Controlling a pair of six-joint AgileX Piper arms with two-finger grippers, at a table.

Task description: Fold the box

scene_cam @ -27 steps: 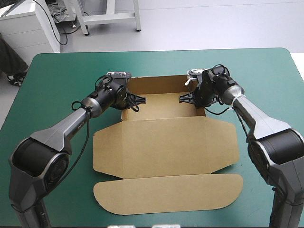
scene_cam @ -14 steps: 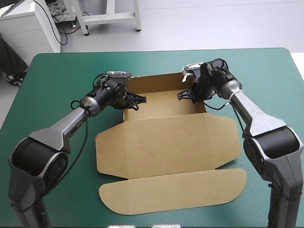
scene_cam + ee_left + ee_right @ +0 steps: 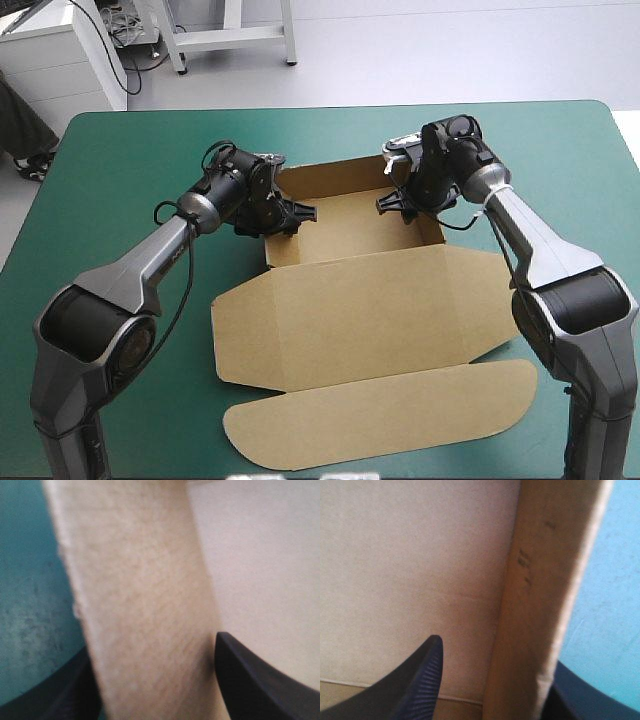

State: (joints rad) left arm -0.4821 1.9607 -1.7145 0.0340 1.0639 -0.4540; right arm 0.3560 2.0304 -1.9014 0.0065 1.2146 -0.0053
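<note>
The box (image 3: pixel 360 310) lies at the middle of the worktop (image 3: pixel 120 170), on the teal-green cover. Its tray section sits toward the far edge, with the back wall and both side walls raised. The lid panel lies flat toward the near edge, and the long rounded flap (image 3: pixel 380 420) is nearest the robot. The whole sheet sits slightly turned against the worktop edges.

The left jaws are open around the tray's left side wall. In the left wrist view this brown wall (image 3: pixel 145 605) stands upright between the two black fingers (image 3: pixel 260 680), one on the tray side and the other over the cover.

The right jaws are open around the tray's right side wall (image 3: pixel 540 580). One black finger (image 3: pixel 420 685) is inside the tray and the other is outside, over the cover
</note>
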